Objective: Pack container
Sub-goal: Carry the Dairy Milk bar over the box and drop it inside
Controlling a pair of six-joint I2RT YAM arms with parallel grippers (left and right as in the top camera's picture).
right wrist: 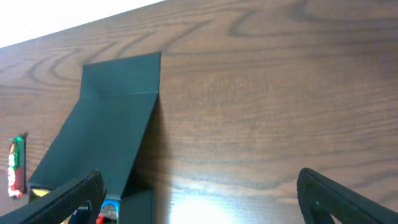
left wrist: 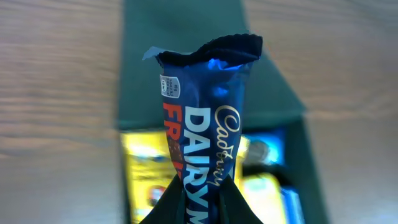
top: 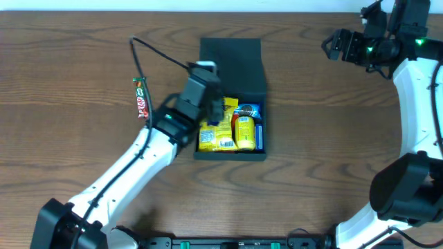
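The dark teal-black container (top: 230, 153) lies mid-table with its flap lid (top: 232, 66) open toward the far side. Yellow and blue snack packets (top: 239, 131) fill it. My left gripper (top: 216, 111) hovers over the container's left part, shut on a blue Cadbury Dairy Milk bar (left wrist: 208, 124) that stands up between the fingers (left wrist: 202, 205). My right gripper (top: 333, 45) is open and empty at the far right, away from the container; its view shows the lid (right wrist: 106, 124) and fingers wide apart (right wrist: 205, 199).
A red and green snack bar (top: 141, 98) lies on the wooden table left of the container, also in the right wrist view (right wrist: 15, 165). The left arm's black cable (top: 159, 54) arcs above the table.
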